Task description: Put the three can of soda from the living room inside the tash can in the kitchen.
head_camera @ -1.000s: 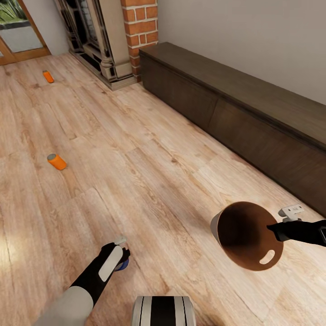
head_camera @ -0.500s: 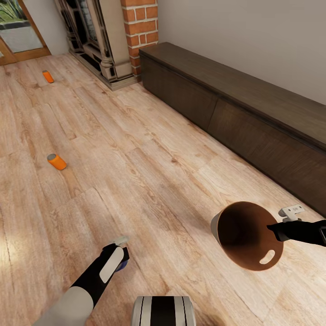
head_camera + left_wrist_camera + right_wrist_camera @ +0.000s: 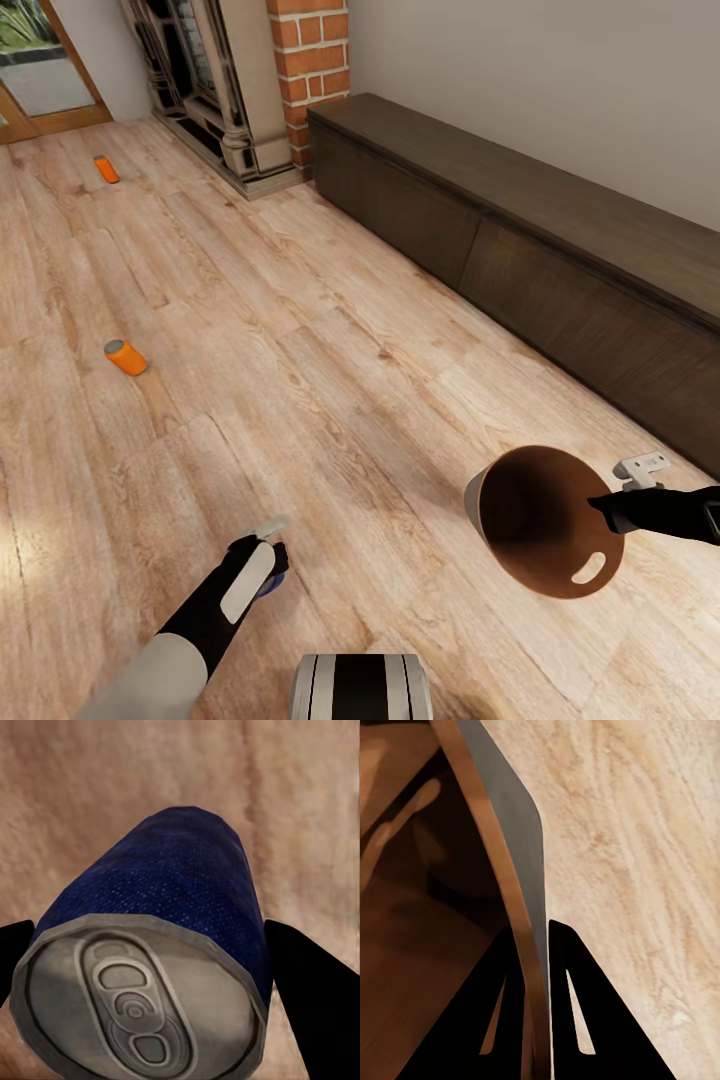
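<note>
Two orange soda cans lie on the wood floor, one at mid left [image 3: 126,357] and one far off by the door [image 3: 106,169]. My left gripper [image 3: 268,568] hangs low over the floor near me, shut on a dark-blue can [image 3: 270,583]. The grey top of this blue can [image 3: 142,975] faces the camera between my left gripper's [image 3: 150,945] black fingers. At the right, the trash can [image 3: 476,498] is held tilted with its brown inside toward me, and nothing shows inside it. My right gripper [image 3: 600,505] is shut on its rim [image 3: 521,892], one finger inside and one outside.
A long dark low cabinet [image 3: 520,230] runs along the right wall. The brick fireplace [image 3: 312,55] with its carved surround [image 3: 205,80] stands at the back, and a glass door [image 3: 35,75] is at the far left. My base [image 3: 360,686] shows at the bottom edge.
My left wrist has shifted very slightly with the blue can. The trash can, my right arm and the orange cans have not moved.
</note>
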Robot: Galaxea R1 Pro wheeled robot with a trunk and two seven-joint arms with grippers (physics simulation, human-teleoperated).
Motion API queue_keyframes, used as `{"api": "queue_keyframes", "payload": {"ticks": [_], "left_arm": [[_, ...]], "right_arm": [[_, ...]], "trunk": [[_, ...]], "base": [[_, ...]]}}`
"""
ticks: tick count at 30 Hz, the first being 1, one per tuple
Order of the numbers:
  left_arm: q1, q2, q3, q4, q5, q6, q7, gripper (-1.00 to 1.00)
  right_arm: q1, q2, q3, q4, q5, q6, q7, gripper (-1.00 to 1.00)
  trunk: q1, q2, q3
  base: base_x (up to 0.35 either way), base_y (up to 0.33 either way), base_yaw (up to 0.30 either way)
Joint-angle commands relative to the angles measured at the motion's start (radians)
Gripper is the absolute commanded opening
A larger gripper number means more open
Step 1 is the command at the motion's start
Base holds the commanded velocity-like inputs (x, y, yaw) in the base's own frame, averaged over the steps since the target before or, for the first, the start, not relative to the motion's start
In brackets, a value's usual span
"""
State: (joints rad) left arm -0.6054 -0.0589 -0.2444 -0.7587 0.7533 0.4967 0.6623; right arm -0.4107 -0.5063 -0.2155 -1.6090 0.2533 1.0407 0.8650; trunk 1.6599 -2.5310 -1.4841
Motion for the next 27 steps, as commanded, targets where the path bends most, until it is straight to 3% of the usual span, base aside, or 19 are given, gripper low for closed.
{"api": "queue_keyframes", "payload": {"ticks": [1, 7, 10, 12, 13, 15, 17, 19, 20, 22, 27], "left_arm": [[0.019, 0.0, 0.0, -0.049, 0.0, 0.004, 0.002, -1.0], [0.1, 0.001, -0.004, -0.264, -0.004, 0.064, 0.009, -1.0], [0.135, -0.002, -0.016, -0.403, -0.004, 0.102, 0.028, -1.0], [0.162, -0.023, -0.051, -0.601, 0.0, 0.185, 0.061, -1.0], [0.17, -0.048, -0.074, -0.719, 0.009, 0.249, 0.091, -1.0], [0.164, -0.076, -0.097, -0.782, 0.026, 0.288, 0.109, -1.0], [0.133, -0.092, -0.13, -0.815, 0.061, 0.308, 0.119, -1.0], [0.072, -0.102, -0.168, -0.835, 0.143, 0.32, 0.136, -1.0], [0.054, -0.103, -0.174, -0.838, 0.165, 0.322, 0.144, -1.0], [-0.019, -0.103, -0.211, -0.845, 0.256, 0.327, 0.184, -1.0], [-0.06, -0.103, -0.253, -0.849, 0.351, 0.363, 0.205, -1.0]], "right_arm": [[0.0, 0.001, 0.0, 0.0, -0.017, 0.007, 0.005, -1.0], [0.0, 0.002, 0.002, 0.0, -0.016, 0.007, 0.005, -1.0], [0.0, 0.002, 0.004, 0.001, -0.009, 0.007, 0.003, -1.0], [-0.002, 0.009, 0.007, 0.014, -0.005, 0.007, -0.006, -1.0], [-0.005, 0.027, 0.008, 0.034, -0.002, 0.007, -0.022, -1.0], [-0.009, 0.051, 0.008, 0.047, -0.001, 0.007, -0.052, -1.0], [-0.013, 0.082, 0.008, 0.058, -0.001, 0.007, -0.094, -1.0], [-0.023, 0.131, 0.007, 0.082, 0.0, 0.007, -0.14, -1.0], [-0.028, 0.14, 0.006, 0.088, 0.0, 0.007, -0.147, -1.0], [-0.053, 0.169, 0.005, 0.124, 0.0, 0.007, -0.168, -1.0], [-0.091, 0.191, 0.008, 0.211, 0.001, 0.007, -0.222, -1.0]], "trunk": [[0.0, 0.0, 0.0], [0.0, 0.0, 0.0], [-0.001, 0.001, 0.012], [-0.002, 0.001, 0.019], [-0.003, 0.001, 0.023], [-0.004, 0.002, 0.031], [-0.005, 0.002, 0.039], [-0.005, 0.003, 0.046], [-0.006, 0.003, 0.05], [-0.007, 0.003, 0.058], [-0.009, 0.005, 0.077]], "base": [[0.0, 0.0, 0.0], [0.0, 0.0, 0.0], [0.0, 0.0, 0.0], [0.0, 0.0, 0.0], [0.0, 0.0, 0.0], [0.0, 0.0, 0.0], [0.0, 0.0, 0.0], [0.0, 0.0, 0.0], [0.0, 0.0, 0.0], [0.0, 0.0, 0.0], [0.0, 0.0, 0.0]]}}
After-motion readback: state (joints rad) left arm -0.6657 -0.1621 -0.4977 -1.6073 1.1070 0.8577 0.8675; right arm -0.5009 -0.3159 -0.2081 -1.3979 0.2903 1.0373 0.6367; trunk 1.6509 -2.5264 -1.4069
